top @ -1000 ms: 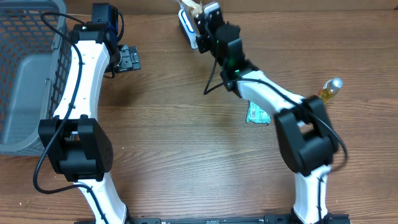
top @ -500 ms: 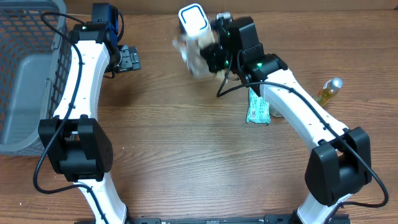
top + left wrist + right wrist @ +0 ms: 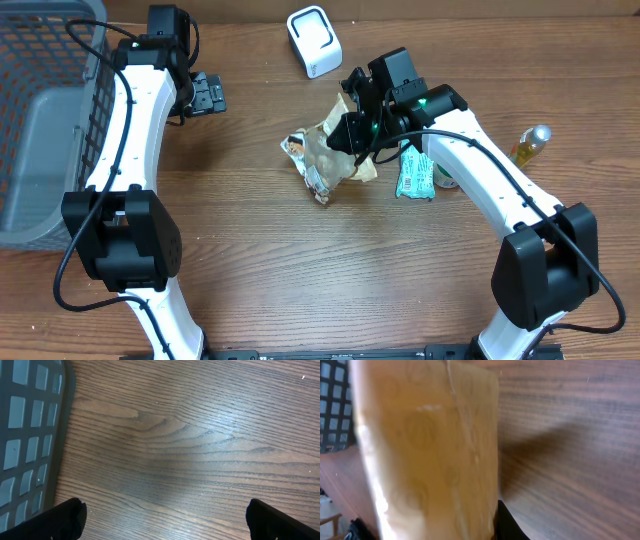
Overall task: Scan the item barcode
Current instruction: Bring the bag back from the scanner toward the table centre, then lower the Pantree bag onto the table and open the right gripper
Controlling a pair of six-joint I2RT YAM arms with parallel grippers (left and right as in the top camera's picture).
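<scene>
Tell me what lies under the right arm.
A green packet lies on the table, its upper end covered by the right arm. A small thing beside it is mostly hidden.

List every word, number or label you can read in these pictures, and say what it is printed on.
Nothing can be read.
Print on the green-and-white flat packet: too small.
Print on the crinkled tan foil packet: blurred.
The white boxy barcode scanner: no text shows.

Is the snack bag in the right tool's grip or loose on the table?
Held. Overhead, the right tool is shut on the bag, which fills its wrist view. Whether it touches the table, cannot tell.
</scene>
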